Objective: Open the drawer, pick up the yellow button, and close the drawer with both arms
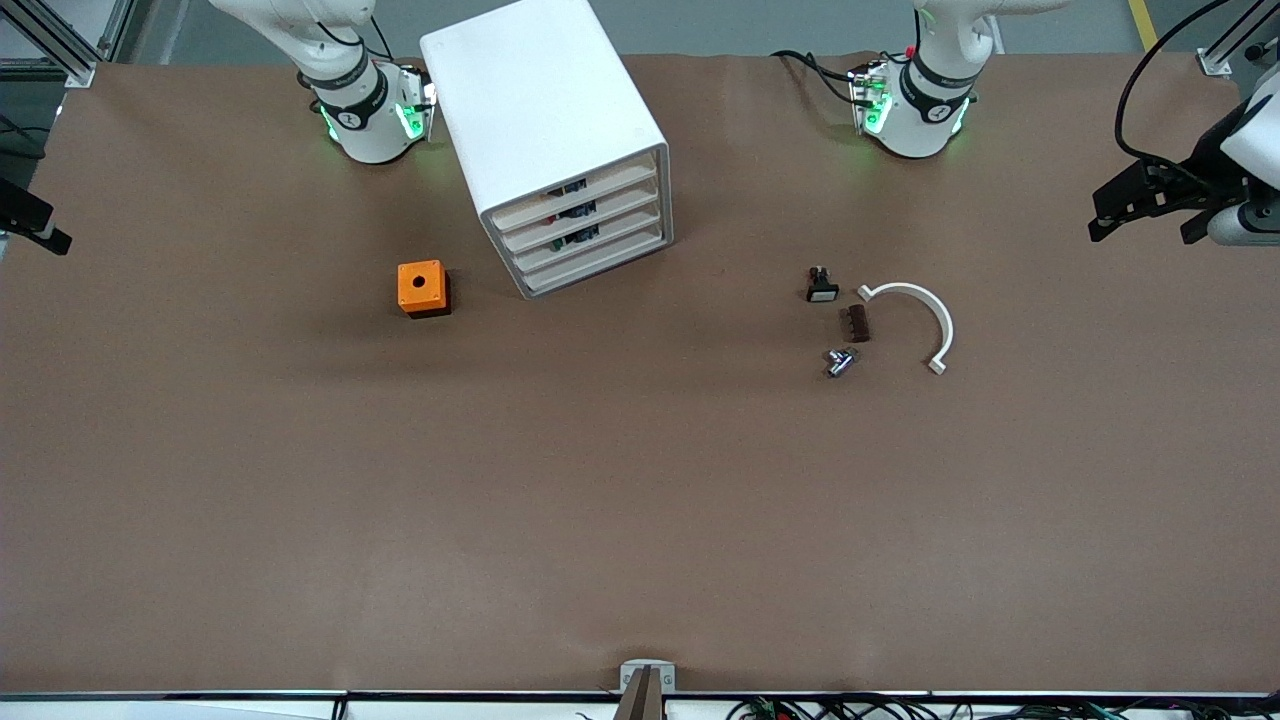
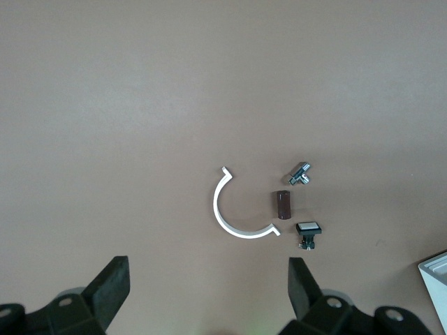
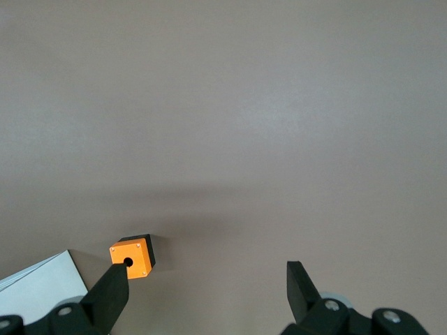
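The white cabinet (image 1: 545, 110) stands between the two arm bases, with its four drawers facing the front camera. The uppermost drawer (image 1: 572, 194) is shut. The button is in view. My left gripper (image 1: 1140, 212) hangs open and empty in the air at the left arm's end of the table. In the left wrist view the left gripper (image 2: 208, 279) is over bare table, apart from the small parts. My right gripper (image 1: 40, 228) hangs at the right arm's end. In the right wrist view it (image 3: 207, 283) is open and empty.
An orange cube box (image 1: 422, 288) with a round hole sits beside the cabinet, toward the right arm's end. Toward the left arm's end lie a black-and-white switch part (image 1: 822, 286), a brown piece (image 1: 857, 323), a metal piece (image 1: 840, 361) and a white curved piece (image 1: 933, 302).
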{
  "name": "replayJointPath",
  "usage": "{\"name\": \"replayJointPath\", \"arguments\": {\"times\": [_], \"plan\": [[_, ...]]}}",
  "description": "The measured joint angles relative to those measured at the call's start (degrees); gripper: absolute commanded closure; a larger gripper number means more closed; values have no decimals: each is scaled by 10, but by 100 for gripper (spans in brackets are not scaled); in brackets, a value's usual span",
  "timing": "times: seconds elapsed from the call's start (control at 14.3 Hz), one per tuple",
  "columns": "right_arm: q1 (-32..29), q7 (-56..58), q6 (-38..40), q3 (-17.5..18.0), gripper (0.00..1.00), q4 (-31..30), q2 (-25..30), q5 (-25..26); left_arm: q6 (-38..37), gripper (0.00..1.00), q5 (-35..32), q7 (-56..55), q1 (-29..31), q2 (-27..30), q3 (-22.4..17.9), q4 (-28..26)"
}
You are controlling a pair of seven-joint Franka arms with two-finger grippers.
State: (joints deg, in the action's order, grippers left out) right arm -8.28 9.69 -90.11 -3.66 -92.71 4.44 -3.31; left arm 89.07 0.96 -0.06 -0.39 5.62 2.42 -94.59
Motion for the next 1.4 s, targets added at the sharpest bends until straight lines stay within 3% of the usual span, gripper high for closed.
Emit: {"name": "replayJointPath", "arguments": {"times": [0.77, 1.12, 1.4], "plan": [[-1, 0, 1, -1, 0, -1, 0, 0, -2, 0, 0, 0, 1, -12, -1, 0], [-1, 0, 2, -1, 0, -2, -1, 0, -2, 0, 0, 0, -4, -72, 7, 0], [-1, 0, 2, -1, 0, -2, -1, 0, -2, 0, 0, -36, -6, -123, 41, 0]]}}
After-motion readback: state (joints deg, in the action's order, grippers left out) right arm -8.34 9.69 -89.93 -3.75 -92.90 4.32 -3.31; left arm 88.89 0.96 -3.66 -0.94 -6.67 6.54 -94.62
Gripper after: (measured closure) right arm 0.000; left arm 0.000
